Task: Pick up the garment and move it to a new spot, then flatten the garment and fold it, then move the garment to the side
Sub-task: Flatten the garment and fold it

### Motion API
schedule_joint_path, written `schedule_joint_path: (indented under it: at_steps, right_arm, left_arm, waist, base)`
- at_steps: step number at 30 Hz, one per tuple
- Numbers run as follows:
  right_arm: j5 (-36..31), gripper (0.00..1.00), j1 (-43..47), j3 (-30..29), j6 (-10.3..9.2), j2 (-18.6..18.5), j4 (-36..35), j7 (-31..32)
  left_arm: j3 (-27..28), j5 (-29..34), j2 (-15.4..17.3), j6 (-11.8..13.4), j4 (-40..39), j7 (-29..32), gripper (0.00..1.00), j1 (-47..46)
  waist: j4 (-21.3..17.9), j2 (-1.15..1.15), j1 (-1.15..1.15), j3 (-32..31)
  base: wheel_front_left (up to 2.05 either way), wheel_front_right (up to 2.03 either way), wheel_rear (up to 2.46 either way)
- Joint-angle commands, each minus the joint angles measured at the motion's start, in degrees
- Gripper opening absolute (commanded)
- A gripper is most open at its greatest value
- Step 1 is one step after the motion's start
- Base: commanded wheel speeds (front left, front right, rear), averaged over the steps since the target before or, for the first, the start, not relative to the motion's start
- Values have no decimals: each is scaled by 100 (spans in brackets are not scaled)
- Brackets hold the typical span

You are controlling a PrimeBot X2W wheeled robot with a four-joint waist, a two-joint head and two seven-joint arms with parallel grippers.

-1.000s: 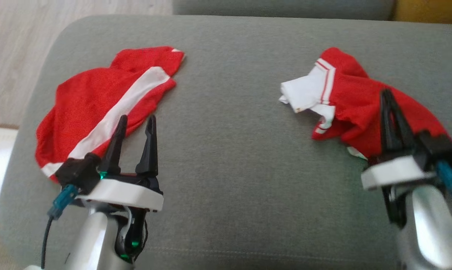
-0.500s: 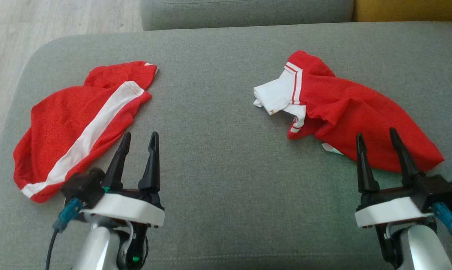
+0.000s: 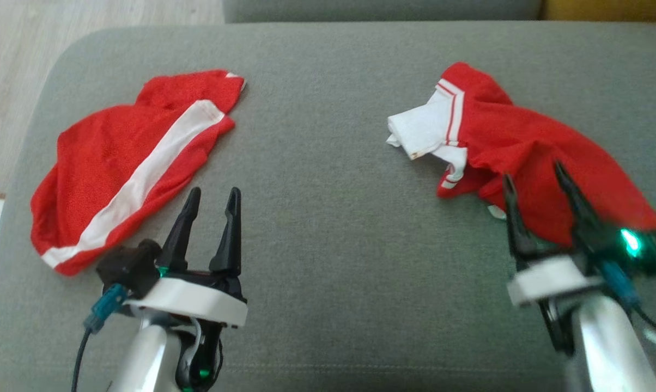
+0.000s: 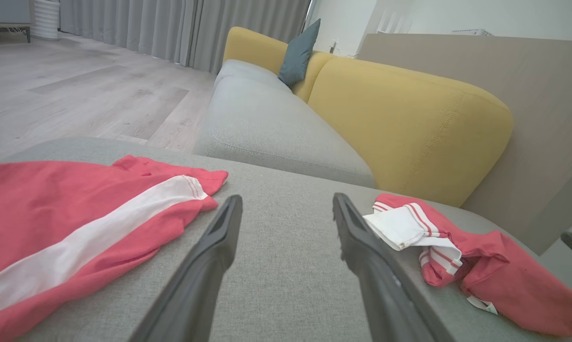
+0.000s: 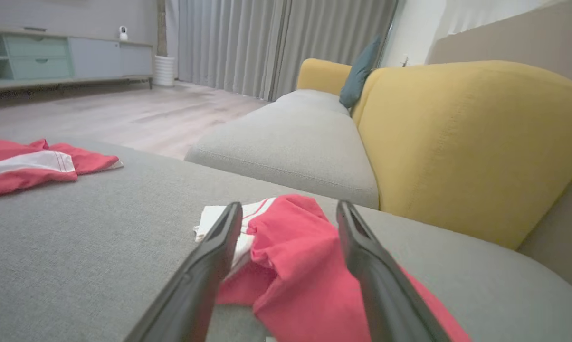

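Red shirt (image 3: 524, 136) beneath right gripper (image 3: 532, 170), jaws now apart, earlier together.

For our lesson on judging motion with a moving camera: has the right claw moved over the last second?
Yes. Against the collared red shirt, the right claw has drawn back a little, still over mid-shirt, and opened.
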Motion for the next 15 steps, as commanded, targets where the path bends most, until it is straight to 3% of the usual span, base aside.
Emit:
schedule_joint_path:
  at_steps: [1, 5, 9, 15]
  right_arm:
    - [-270, 100, -526, 271, 37, -17, -249, 175]
    - [-930, 100, -1111, 674, 37, -124, 32, 834]
    - [-1299, 100, -1813, 1229, 37, -678, 781, 1648]
    - [-1336, 100, -2224, 1904, 37, -1255, 1403, 2091]
  left_arm:
    - [162, -52, 41, -34, -210, -52, 100, -327]
    - [107, -142, 41, -42, -200, -52, 100, -454]
    - [15, -264, 41, -35, -171, -52, 100, -575]
    - [-2, -343, 41, -10, -137, -52, 100, -622]
  waist:
    - [140, 0, 0, 152]
    - [349, 0, 0, 359]
    - [634, 0, 0, 518]
    - [852, 0, 0, 591]
  base:
    - [0, 0, 0]
    - [0, 0, 0]
    - [0, 0, 0]
    - [0, 0, 0]
